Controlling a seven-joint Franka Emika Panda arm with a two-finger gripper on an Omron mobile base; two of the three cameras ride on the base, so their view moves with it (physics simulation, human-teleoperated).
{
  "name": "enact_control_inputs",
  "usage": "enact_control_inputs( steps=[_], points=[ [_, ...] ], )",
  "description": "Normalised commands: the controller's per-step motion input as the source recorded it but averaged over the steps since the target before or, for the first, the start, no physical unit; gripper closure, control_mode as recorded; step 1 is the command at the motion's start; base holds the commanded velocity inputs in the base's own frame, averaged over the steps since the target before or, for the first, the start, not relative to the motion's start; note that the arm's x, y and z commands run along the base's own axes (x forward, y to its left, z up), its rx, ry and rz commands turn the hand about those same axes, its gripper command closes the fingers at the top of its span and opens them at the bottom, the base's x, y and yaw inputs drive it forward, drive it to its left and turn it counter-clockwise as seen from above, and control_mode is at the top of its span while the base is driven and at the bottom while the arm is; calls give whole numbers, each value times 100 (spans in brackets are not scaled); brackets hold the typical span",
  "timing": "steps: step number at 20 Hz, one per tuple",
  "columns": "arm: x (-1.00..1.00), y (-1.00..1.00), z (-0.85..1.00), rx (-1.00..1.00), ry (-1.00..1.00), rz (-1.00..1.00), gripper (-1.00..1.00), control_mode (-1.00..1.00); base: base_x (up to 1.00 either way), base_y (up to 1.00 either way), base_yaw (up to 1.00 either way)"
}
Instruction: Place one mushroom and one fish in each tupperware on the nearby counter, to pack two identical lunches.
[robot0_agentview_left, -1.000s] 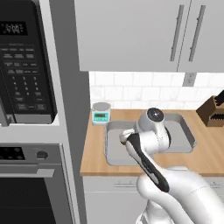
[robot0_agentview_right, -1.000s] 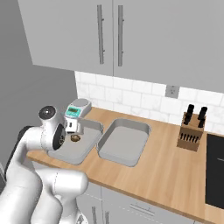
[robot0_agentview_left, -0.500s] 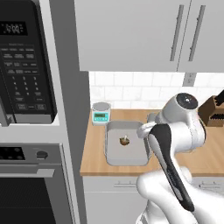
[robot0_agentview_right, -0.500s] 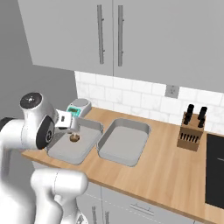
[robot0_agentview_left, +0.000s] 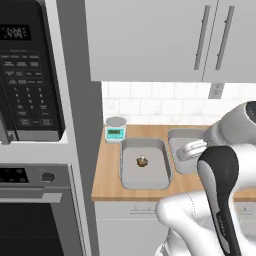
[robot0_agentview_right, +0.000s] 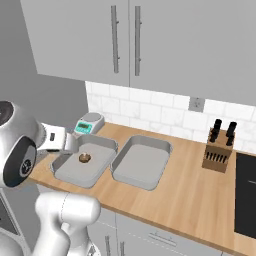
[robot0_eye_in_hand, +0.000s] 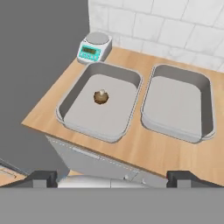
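Mushroom (robot0_eye_in_hand: 101, 97) sits near the middle of the left tupperware (robot0_eye_in_hand: 72, 94), small, brown and rounded with a pale stub on top; seen too in the left base view (robot0_agentview_left: 142, 161) and the right base view (robot0_agentview_right: 84, 158). Lies well ahead of the gripper (robot0_eye_in_hand: 112, 178) in the hand view, apart from it and untouched, with the counter's front edge between. Gripper fingertips (robot0_eye_in_hand: 41, 178) stand wide apart at the two lower corners of that view, clamped on nothing.

Left tupperware (robot0_agentview_left: 127, 176): shallow grey rectangular tray, rounded corners, raised rim, flat pale floor, holding just the mushroom. Right tupperware (robot0_eye_in_hand: 205, 107) lies just beside it, alike in shape and colour, long sides close together, also visible at (robot0_agentview_right: 155, 143).

Both rest on the light-brown wooden counter (robot0_eye_in_hand: 144, 151), white cabinet fronts below. Small round grey scale (robot0_eye_in_hand: 93, 47) with a teal display stands behind the left tray, by the white tiled wall (robot0_eye_in_hand: 175, 26). Wooden knife block (robot0_agentview_right: 218, 153) with dark handles stands farther right on the counter. Microwave (robot0_agentview_left: 27, 75) at far left, grey wall cabinets (robot0_agentview_right: 125, 40) overhead.
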Motion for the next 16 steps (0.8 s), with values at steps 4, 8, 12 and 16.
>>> enact_control_inputs(
  steps=[4,8,12,16],
  points=[
    [-99,2,1,0,-52,0,-100,-100,0,0,0],
    [0,0,0,0,0,0,-100,100,-100,0,0],
    [0,0,0,0,0,0,-100,100,-100,2,0],
    [0,0,0,0,0,0,-100,100,-100,0,0]
  ],
)
